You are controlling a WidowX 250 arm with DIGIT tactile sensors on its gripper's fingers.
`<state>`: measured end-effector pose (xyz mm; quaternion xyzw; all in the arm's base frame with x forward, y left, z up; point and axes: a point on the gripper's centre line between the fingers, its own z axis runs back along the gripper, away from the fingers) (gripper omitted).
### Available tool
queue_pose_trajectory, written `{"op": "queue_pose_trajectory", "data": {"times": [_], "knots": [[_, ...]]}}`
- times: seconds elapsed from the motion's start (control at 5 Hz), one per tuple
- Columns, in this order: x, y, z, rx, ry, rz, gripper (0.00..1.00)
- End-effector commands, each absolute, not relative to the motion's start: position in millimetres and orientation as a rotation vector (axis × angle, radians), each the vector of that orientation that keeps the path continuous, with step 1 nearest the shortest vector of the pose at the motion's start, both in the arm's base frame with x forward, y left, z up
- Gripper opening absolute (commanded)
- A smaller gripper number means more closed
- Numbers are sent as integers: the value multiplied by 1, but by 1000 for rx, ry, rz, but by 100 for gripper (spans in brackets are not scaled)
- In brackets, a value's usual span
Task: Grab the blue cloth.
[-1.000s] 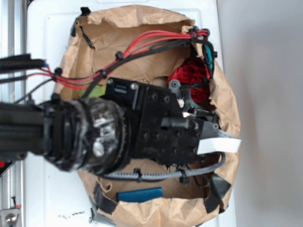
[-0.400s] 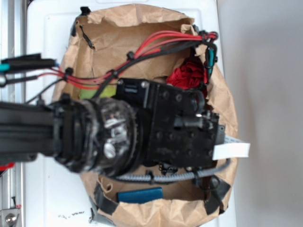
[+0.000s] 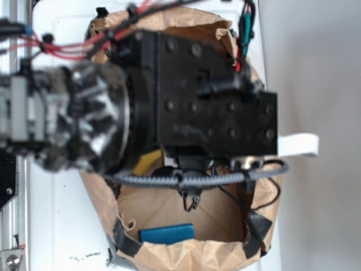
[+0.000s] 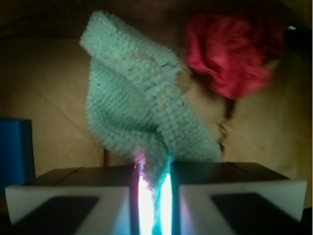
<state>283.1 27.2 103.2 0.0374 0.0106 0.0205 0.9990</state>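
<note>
In the wrist view my gripper [image 4: 152, 196] is shut on the blue cloth [image 4: 142, 112], a pale aqua terry rag. A fold of it is pinched in the narrow gap between the two white-faced fingers [image 4: 73, 200]. The rest of the rag stands out in a crumpled peak, off the brown paper floor. In the exterior view the black wrist block [image 3: 214, 96] looms large and blurred and hides the cloth. A flat white cable [image 3: 299, 145] sticks out to its right.
A red ruffled fabric ball [image 4: 230, 54] lies beyond the cloth to the right. A dark blue hard rectangle [image 3: 167, 233] rests by the near wall of the brown paper-lined bin [image 3: 186, 255]. A yellow sponge [image 3: 148, 161] peeks from under the arm. Cables trail over the bin.
The arm has risen toward the exterior camera and shifted up-frame and right. It now covers the red ball, and the yellow sponge shows below it.
</note>
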Motion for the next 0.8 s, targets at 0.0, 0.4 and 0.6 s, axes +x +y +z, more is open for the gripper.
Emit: {"op": "queue_pose_trajectory", "data": {"times": [0.0,0.4,0.6], "knots": [[279,52,170,-34,-99,58,0],[263,42,195,-70,-167,-4,0],[259,33,202,-52,-212,-17,0]]}}
